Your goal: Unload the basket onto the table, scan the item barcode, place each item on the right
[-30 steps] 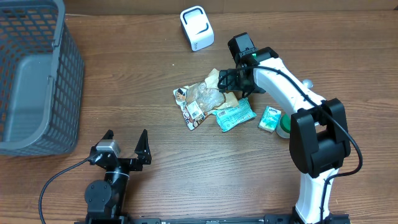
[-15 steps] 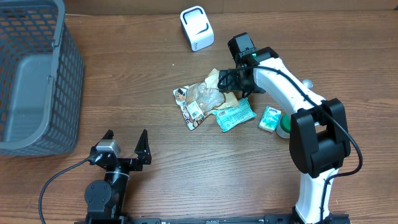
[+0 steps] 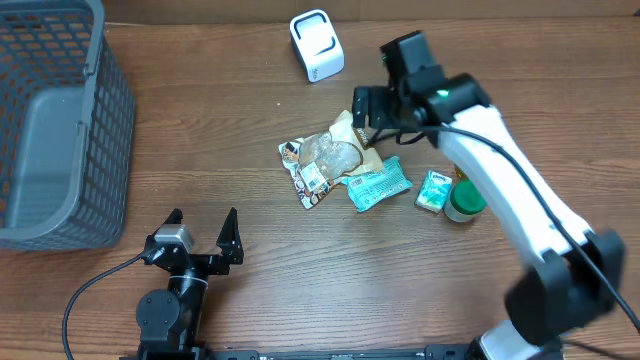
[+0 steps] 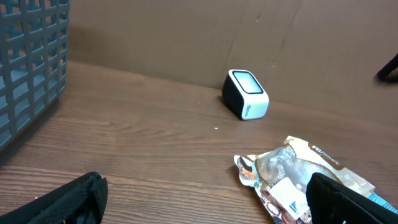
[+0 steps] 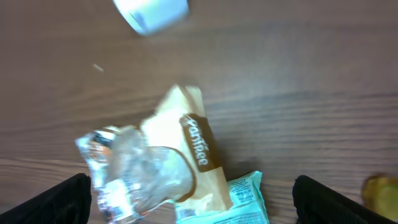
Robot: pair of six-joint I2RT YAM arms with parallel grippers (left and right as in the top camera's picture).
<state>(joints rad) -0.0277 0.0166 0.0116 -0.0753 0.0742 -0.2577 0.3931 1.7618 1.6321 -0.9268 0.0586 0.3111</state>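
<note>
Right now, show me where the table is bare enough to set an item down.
Widest bare wood: between the mesh basket and the snack wrapper pile, from the barcode scanner down to the left end effector. Also the front strip below the teal packet. Crowded: wrappers, packet, green box and round green container bunch beside the right end effector.

A brown wood-grain bench (image 3: 330, 270) was seen under even light, backed by a plain brown wall (image 4: 155, 37) marked by faint lines.

White lettering runs along the brown band of the cream packet (image 5: 198, 142) but is too blurred to read. The white sticker (image 4: 289, 194) on the clear packet (image 4: 280, 168) carries print too small to make out.
</note>
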